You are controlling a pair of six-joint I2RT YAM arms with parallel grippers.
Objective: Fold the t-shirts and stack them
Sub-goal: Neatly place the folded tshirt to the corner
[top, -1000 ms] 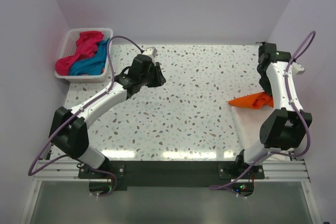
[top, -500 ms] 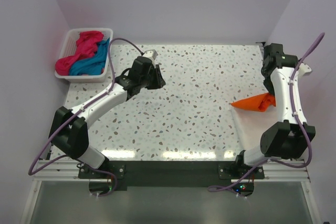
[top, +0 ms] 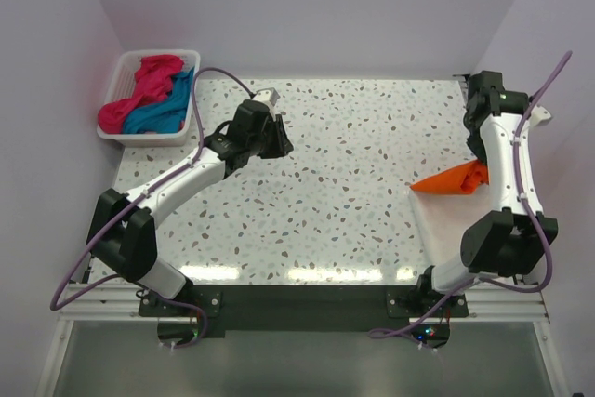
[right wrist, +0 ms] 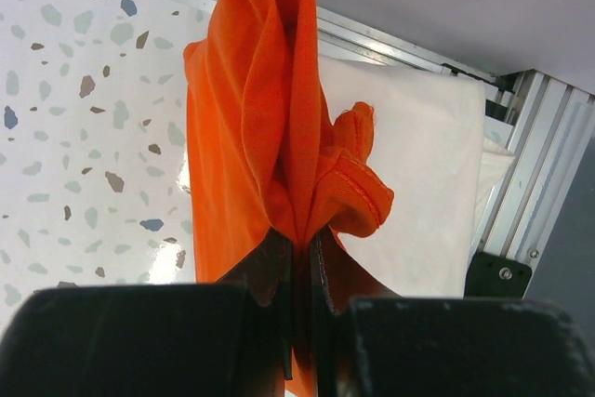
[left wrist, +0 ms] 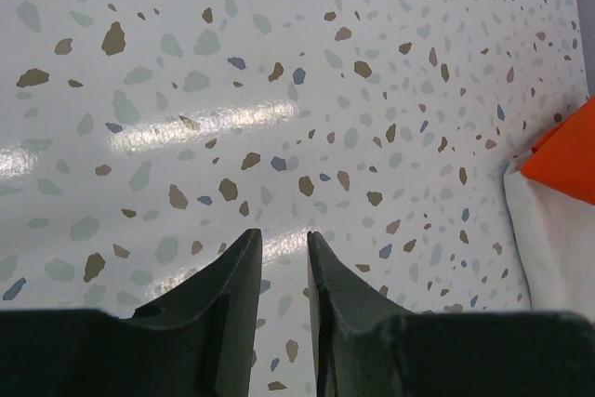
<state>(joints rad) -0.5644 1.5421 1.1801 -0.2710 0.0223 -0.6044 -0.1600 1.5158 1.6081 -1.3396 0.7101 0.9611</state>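
The bright orange t-shirt (top: 448,180) hangs bunched from my right gripper (top: 478,174) at the table's right side, over a white cloth (top: 444,222). In the right wrist view the right gripper (right wrist: 302,244) is shut on a gathered fold of the orange t-shirt (right wrist: 265,90). The magenta-pink t-shirt (top: 153,76) and the teal-blue t-shirt (top: 160,116) lie crumpled in the white basket (top: 119,136) at the far left. My left gripper (top: 282,143) hovers over bare table left of centre. In its wrist view the left gripper (left wrist: 284,234) is empty, jaws a narrow gap apart.
The white cloth (right wrist: 423,165) lies flat by the right table edge, next to the aluminium frame rail (right wrist: 539,174). White walls close in the left, far and right sides. The speckled tabletop (top: 353,165) lies between the two arms.
My right arm has swung a little to the right and carried the orange t-shirt with it. The left arm has barely moved.
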